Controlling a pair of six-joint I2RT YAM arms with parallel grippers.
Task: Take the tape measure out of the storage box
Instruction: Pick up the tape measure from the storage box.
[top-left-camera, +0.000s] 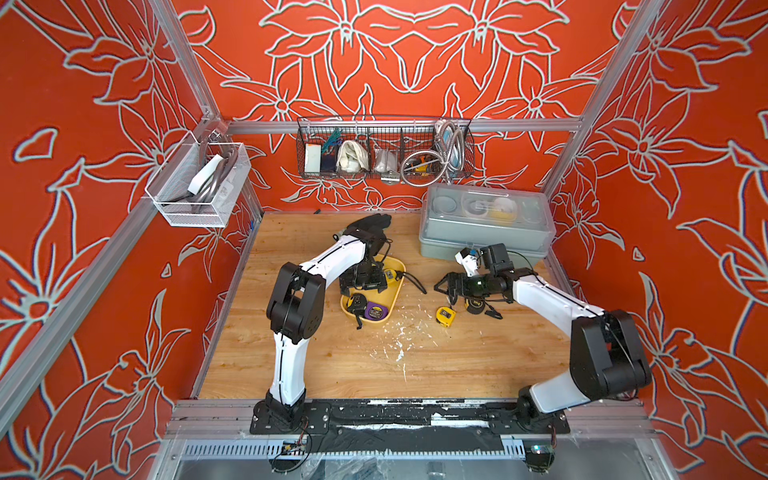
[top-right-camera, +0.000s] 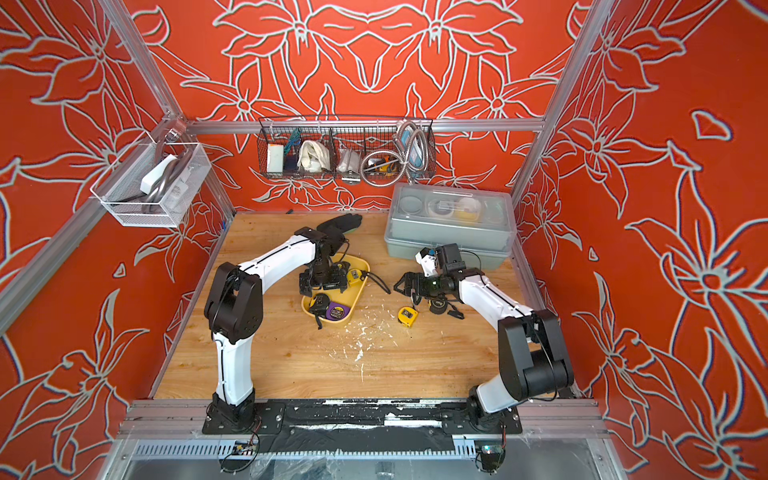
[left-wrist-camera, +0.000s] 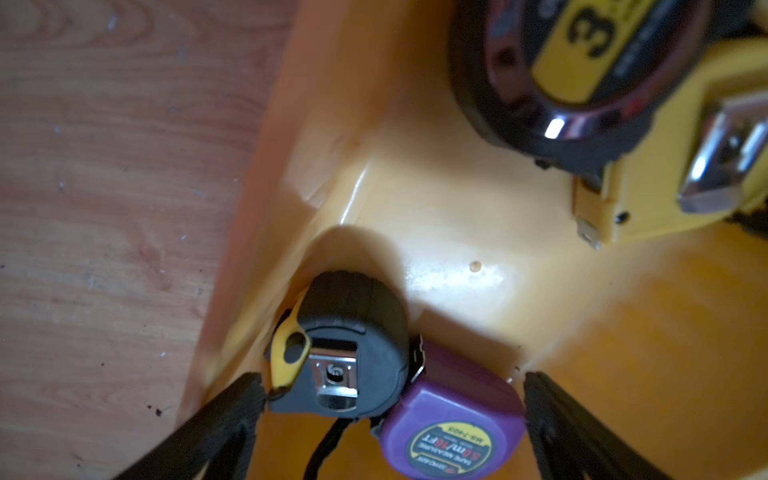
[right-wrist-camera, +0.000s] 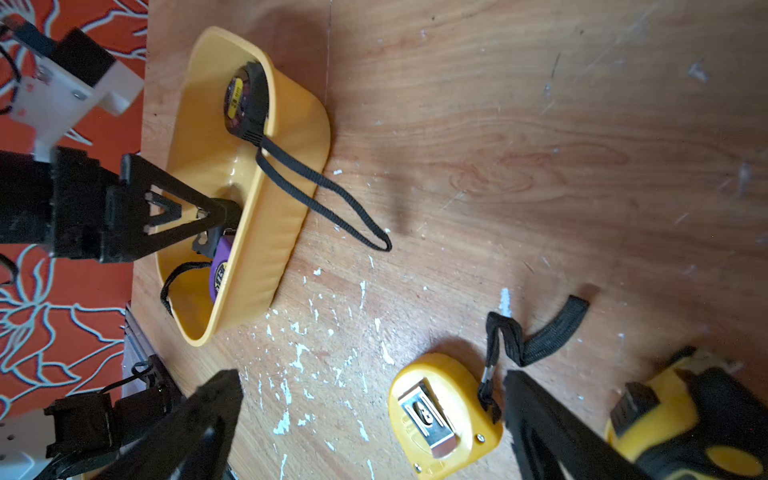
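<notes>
The storage box (top-left-camera: 396, 291) (top-right-camera: 358, 291) is a yellow tray left of the table's middle. Inside lie several tape measures: a grey-black one (left-wrist-camera: 353, 332), a purple one (left-wrist-camera: 453, 415) touching it, and a black one with a yellow label (left-wrist-camera: 561, 62). My left gripper (left-wrist-camera: 395, 384) hangs open over the tray, one finger on each side of the grey-black and purple pair. My right gripper (right-wrist-camera: 370, 384) (top-left-camera: 441, 289) is open low over the table. A small yellow tape measure (right-wrist-camera: 444, 411) (top-left-camera: 445, 316) lies on the wood between its fingers, free of both.
A black-and-yellow tape measure (right-wrist-camera: 698, 424) (top-left-camera: 473, 305) lies under the right wrist. One strap (right-wrist-camera: 324, 199) trails over the tray's rim onto the table. A grey case (top-left-camera: 486, 232) stands at the back right. Wire baskets (top-left-camera: 384, 147) hang on the back wall.
</notes>
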